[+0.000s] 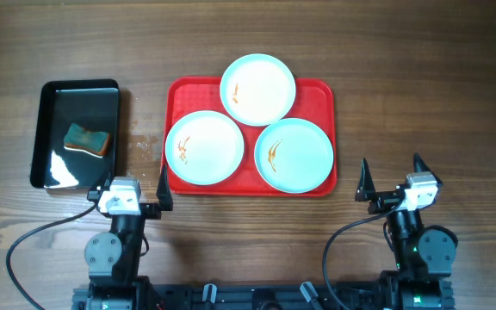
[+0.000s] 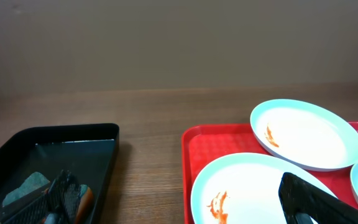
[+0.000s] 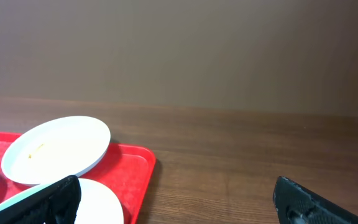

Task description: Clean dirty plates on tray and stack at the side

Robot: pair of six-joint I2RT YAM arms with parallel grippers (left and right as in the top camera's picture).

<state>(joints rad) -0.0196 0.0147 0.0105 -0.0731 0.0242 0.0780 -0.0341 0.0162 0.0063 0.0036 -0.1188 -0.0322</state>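
Everything is laid out on the wooden table (image 1: 420, 77), with the red tray (image 1: 188, 93) in the middle, long side toward the arms. All three plates (image 1: 257, 89) are on that tray, none set aside yet. The back plate (image 1: 257, 89) sits centred at the tray's far edge and pokes out over the far rim, and its near edge meets the other two. The front-left plate (image 1: 204, 148) fills the tray's near-left part and the front-right plate (image 1: 294, 155) the near-right part, the pair just beside each other. Each one carries a small orange-brown smear (image 1: 274, 153) left of its centre, so all three are dirty. Off to the left of the red tray, a little apart from it, lies a glossy black tray (image 1: 76, 103). In it is a sponge (image 1: 88, 140), teal on top with an orange layer beneath. Now the arms: the left gripper (image 1: 132, 182) hangs just off the red tray's near-left corner, jaws spread wide with nothing between them. One of its fingers is close beside the red tray's left rim, and the other is by the black tray's near-right corner. The right gripper (image 1: 392, 170) sits past the red tray's near-right corner, clear of the rim, jaws equally wide and empty. Both point toward the far side of the table, and neither touches a plate, the sponge or the red tray.
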